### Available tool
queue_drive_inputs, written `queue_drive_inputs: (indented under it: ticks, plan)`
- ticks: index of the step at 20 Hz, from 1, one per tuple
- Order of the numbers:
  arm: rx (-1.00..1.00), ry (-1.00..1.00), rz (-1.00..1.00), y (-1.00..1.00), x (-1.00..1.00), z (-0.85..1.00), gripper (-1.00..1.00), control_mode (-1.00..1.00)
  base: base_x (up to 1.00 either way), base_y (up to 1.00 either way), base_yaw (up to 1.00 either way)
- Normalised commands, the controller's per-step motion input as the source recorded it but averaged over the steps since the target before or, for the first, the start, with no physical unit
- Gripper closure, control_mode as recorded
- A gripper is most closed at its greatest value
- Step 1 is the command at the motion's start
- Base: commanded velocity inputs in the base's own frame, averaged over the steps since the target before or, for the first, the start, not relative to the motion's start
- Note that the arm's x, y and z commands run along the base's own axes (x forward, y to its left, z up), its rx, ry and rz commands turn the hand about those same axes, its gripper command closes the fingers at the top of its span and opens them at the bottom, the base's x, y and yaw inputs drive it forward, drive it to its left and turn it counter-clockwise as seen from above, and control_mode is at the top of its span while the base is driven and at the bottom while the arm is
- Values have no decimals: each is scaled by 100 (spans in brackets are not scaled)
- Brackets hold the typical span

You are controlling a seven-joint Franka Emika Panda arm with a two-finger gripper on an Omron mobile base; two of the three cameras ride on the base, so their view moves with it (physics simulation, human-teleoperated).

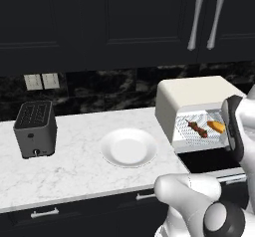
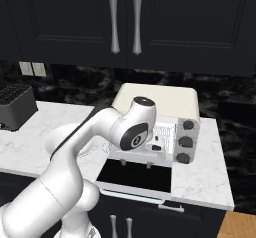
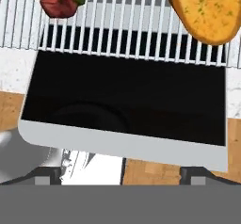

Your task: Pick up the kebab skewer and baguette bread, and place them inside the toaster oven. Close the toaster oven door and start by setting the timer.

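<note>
Marble counter carries the toaster oven (image 1: 191, 101) with its toaster oven door (image 3: 127, 100) folded down flat; the kebab skewer (image 1: 197, 128) and baguette bread (image 1: 216, 126) lie side by side on its wire rack (image 3: 127, 39). Gripper (image 3: 120, 173) hangs above the door, fingers spread, empty. Risk: lifting the door carelessly could jolt the rack or slip off its edge

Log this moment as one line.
kebab skewer, baguette bread: on toaster oven rack | toaster oven door: open | gripper: open, empty
</note>
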Motion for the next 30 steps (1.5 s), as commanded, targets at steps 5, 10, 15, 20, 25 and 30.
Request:
queue_drive_inputs:
  ticks: [5, 10, 15, 20, 25, 30]
  plan:
    - [-3, 6, -2, 0, 14, -35, -100, -100, 0, 0, 0]
    - [0, 3, 4, 0, 37, -31, -100, -100, 0, 0, 0]
    - [0, 1, 3, 0, 37, -34, -100, -100, 0, 0, 0]
    - [2, 0, 0, 0, 16, -17, -100, -100, 0, 0, 0]
    - [11, 0, 0, 0, 26, -2, -100, -100, 0, 0, 0]
    - [12, -1, -5, 0, 34, -24, -100, -100, 0, 0, 0]
